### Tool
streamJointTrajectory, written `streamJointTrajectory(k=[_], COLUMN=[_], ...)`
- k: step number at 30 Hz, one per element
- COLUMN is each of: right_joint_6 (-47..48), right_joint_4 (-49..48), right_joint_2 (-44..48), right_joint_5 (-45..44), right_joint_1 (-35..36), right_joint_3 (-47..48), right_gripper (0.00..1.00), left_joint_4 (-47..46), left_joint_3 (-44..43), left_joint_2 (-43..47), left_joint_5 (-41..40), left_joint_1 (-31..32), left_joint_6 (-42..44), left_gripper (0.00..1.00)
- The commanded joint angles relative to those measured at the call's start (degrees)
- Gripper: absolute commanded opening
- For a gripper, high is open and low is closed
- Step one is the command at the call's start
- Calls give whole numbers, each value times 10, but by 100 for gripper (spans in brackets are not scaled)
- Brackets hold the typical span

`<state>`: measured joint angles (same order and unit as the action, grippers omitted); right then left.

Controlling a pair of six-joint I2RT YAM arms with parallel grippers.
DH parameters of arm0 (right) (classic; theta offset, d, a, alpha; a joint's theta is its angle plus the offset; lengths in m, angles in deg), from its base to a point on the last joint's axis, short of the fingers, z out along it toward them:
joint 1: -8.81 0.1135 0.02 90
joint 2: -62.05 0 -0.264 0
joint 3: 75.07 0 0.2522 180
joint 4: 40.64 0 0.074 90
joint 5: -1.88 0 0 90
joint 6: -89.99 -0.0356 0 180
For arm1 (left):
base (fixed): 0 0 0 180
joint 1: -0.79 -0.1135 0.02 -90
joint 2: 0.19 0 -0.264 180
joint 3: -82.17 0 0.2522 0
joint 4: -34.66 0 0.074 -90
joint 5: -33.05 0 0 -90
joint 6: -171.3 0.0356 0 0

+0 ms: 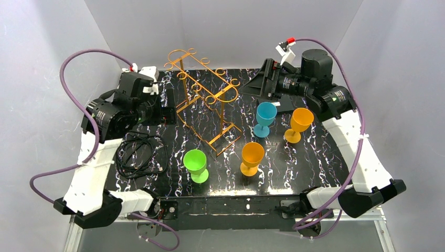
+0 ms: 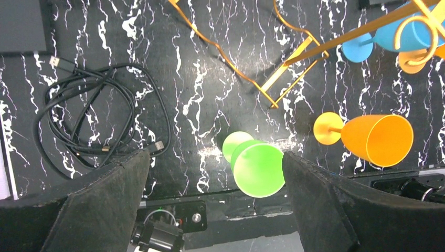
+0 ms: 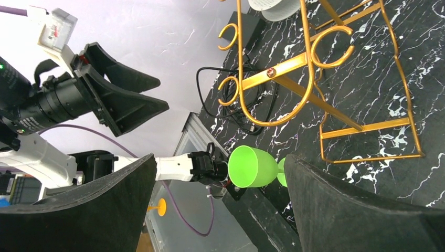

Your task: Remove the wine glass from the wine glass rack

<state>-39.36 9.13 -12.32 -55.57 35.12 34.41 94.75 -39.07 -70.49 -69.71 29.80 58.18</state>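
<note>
The orange-gold wire wine glass rack (image 1: pixel 210 98) stands at the back middle of the black marbled table, and I see no glass hanging on it. Wine glasses stand upright on the table in front of it: a green one (image 1: pixel 195 161), an orange one (image 1: pixel 252 155), a blue one (image 1: pixel 266 113) and a second orange one (image 1: pixel 301 119). My left gripper (image 1: pixel 168 107) is open, left of the rack and holding nothing. Open and empty too, my right gripper (image 1: pixel 260 94) sits to the rack's right, behind the blue glass. In the wrist views the green glass (image 2: pixel 257 168) (image 3: pixel 252 167) shows far beyond the open fingers.
A coiled black cable (image 1: pixel 139 155) lies on the table's left part, beside the left arm. Part of a white spool (image 3: pixel 275 8) shows behind the rack (image 3: pixel 307 58) in the right wrist view. White walls close in the table on three sides.
</note>
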Motion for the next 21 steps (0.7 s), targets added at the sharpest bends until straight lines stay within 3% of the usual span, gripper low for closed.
streamJointTrajectory(k=[1, 6, 13, 21], right_joint_6=[-13, -8, -19, 15], right_joint_4=[-54, -54, 25, 84], right_joint_2=[7, 14, 48, 87], right_joint_5=[30, 18, -95, -100], right_joint_1=[-4, -9, -46, -120], right_joint_3=[-10, -10, -13, -16], right_gripper=[98, 98, 98, 98], left_joint_4=[27, 12, -27, -43], left_joint_3=[-46, -76, -91, -122], left_joint_2=[-14, -23, -35, -72], left_joint_5=[-26, -36, -51, -79], left_joint_1=[-5, -8, -11, -14], left_joint_6=[25, 47, 69, 84], left_gripper=[98, 98, 98, 98])
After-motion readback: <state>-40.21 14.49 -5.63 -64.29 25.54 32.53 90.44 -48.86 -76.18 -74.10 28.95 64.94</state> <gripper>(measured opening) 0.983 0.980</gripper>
